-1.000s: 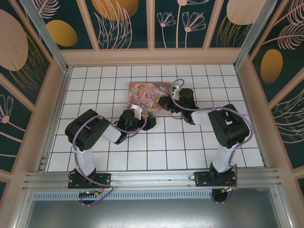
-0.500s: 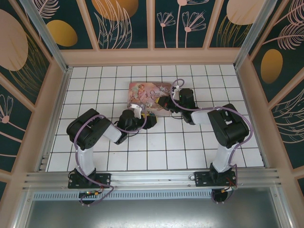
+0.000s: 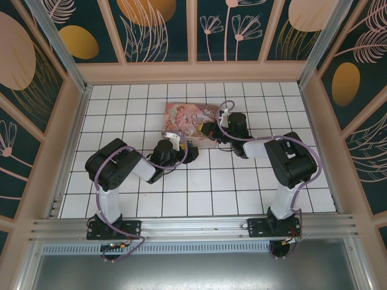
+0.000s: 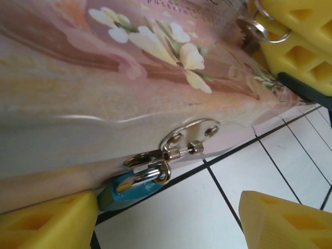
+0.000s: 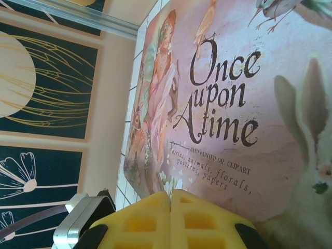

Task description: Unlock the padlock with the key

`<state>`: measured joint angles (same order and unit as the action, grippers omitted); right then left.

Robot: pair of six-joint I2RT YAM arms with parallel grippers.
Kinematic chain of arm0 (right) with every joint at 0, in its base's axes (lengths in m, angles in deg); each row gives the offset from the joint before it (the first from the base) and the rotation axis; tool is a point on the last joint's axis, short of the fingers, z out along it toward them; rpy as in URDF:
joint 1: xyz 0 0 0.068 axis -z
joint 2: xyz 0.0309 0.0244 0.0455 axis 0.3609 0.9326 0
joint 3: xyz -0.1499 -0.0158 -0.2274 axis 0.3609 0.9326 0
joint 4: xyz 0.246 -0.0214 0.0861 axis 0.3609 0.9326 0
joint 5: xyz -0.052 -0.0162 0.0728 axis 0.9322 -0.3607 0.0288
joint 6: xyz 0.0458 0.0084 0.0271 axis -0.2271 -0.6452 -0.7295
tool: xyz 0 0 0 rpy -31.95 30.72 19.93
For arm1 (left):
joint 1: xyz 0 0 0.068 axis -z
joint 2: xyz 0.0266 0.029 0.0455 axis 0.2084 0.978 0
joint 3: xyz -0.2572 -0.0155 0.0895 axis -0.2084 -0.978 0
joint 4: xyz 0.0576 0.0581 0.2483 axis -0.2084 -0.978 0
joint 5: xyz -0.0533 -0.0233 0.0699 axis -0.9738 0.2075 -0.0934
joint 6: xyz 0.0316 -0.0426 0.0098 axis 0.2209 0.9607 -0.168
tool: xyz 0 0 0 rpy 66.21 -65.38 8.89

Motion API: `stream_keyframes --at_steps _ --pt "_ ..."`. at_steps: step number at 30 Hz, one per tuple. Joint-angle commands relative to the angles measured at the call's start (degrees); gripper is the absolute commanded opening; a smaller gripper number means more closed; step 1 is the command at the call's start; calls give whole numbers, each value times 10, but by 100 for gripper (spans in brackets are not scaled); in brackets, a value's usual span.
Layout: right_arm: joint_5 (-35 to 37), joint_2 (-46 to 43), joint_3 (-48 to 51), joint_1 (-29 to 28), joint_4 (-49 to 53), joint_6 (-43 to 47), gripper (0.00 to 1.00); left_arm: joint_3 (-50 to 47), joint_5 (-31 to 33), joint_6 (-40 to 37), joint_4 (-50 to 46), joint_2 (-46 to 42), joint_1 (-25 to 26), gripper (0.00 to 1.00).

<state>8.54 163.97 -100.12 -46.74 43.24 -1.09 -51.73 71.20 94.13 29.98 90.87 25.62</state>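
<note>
Tiled floor: white squares. It carries everything, and the work sits at upper centre of the overhead view.

Tin box: pink and illustrated, lying flat with its lid up. Its front wall faces the arms, so the fastening is reachable from the near side.

Right gripper: at the bottom of its own view over the lid, pads pressed together with no gap. It probably waits above the tin so the key is ready to come down to the lock.

Left gripper: jaws wide apart and holding nothing. One yellow finger is at the lower left of its view and the other at the lower right. It is low against the tin's front wall, likely to steady the lock.

Hasp: a silvery plate on the tin's wall at centre frame, with the shackle threaded through its loop.

Padlock: blue body, hanging closed from the hasp at lower left of the left wrist view. It is just beside the left finger, but I cannot tell if they touch.

Key: upper right of the left wrist view. Only a silvery ring end shows at the right gripper's pads, so I judge it is pinched there and well apart from the lock.
</note>
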Motion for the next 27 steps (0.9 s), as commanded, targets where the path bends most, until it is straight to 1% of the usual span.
stream_keyframes --at_steps 1,5,8,11,14,22,27 --pt "-5 6 9 3 0 -5 0 13 36 -25 -27 -4 -2 74" --pt "-3 6 10 3 2 -4 0 25 13 -26 -21 10 -2 74" --pt "-1 7 9 3 4 -4 0 28 -32 -19 11 19 -2 73" --pt "0 8 9 2 6 -2 0 23 -77 10 59 20 -2 73" --pt "0 8 9 2 8 -2 0 20 -105 40 97 20 -2 73" --pt "0 7 8 2 12 -1 0 18 -111 78 135 27 -2 73" --pt "0 6 7 2 14 1 0 9 -119 118 194 48 -2 73"
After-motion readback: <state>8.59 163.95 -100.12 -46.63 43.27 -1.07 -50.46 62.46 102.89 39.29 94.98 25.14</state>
